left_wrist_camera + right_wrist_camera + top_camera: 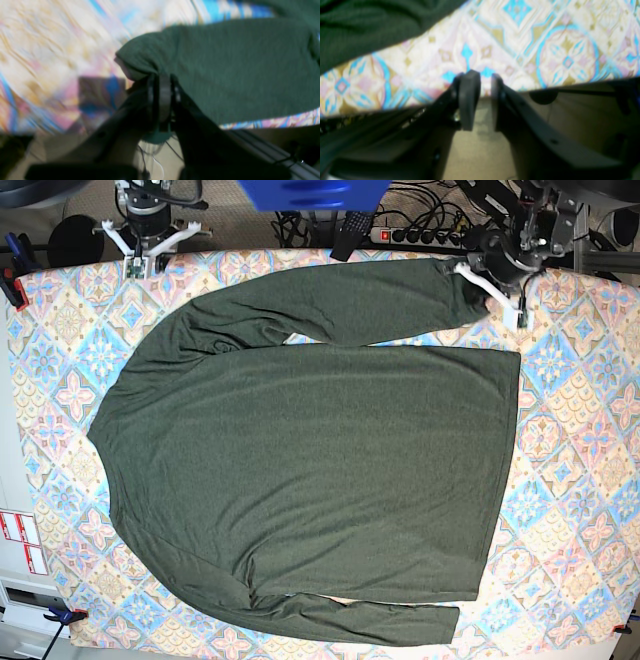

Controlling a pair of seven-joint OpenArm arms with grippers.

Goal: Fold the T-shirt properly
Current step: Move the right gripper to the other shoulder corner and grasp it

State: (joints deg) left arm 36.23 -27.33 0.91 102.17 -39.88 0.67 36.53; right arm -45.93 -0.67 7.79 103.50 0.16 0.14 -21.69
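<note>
T-shirt [310,450] flat across tabletop [580,430] centre, one sleeve along far edge, other sleeve along near edge

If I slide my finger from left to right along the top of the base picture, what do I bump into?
Right end effector → folded sleeve of the shirt → left end effector, pinching the cuff → bare patterned cloth.

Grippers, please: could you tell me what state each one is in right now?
Left gripper: shut on the shirt, at a sleeve end.
Right gripper: open, holding nothing.
</note>
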